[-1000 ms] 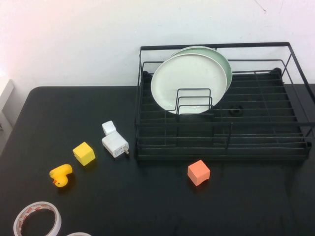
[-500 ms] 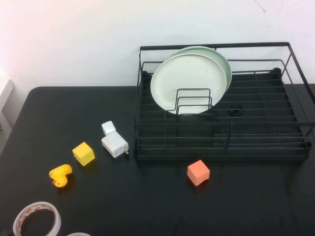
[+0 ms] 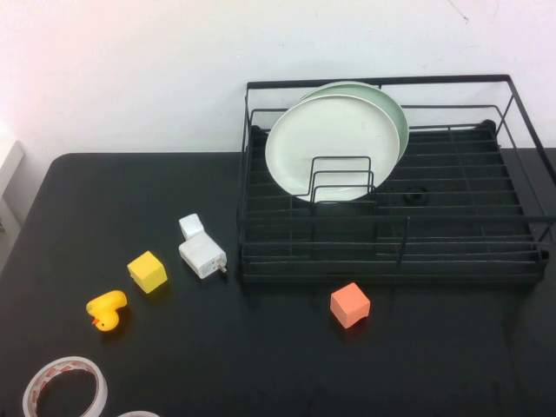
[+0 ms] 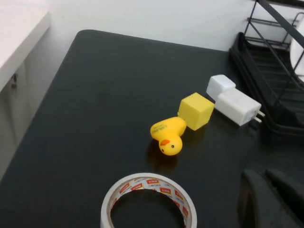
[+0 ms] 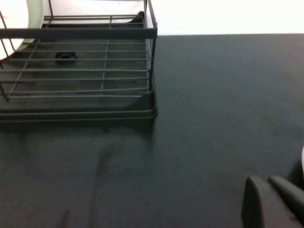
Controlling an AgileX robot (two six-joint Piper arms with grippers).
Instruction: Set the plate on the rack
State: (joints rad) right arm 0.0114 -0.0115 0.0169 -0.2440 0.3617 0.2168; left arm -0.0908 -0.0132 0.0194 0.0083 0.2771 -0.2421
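The white plate (image 3: 334, 139) stands upright in the left part of the black wire rack (image 3: 391, 257), leaning against a pale green plate (image 3: 396, 111) behind it. Small wire dividers stand in front of it. Neither gripper shows in the high view. My left gripper (image 4: 262, 174) is shut and empty, well above the table's front left, near the tape roll. My right gripper (image 5: 264, 180) is shut and empty over bare table to the right of the rack (image 5: 95, 71). The white plate's edge (image 5: 12, 23) shows in the right wrist view.
On the black table left of the rack lie a white charger (image 3: 202, 255), a yellow cube (image 3: 148, 271), a yellow duck (image 3: 106, 309) and a tape roll (image 3: 65, 389). An orange cube (image 3: 350, 305) sits in front of the rack.
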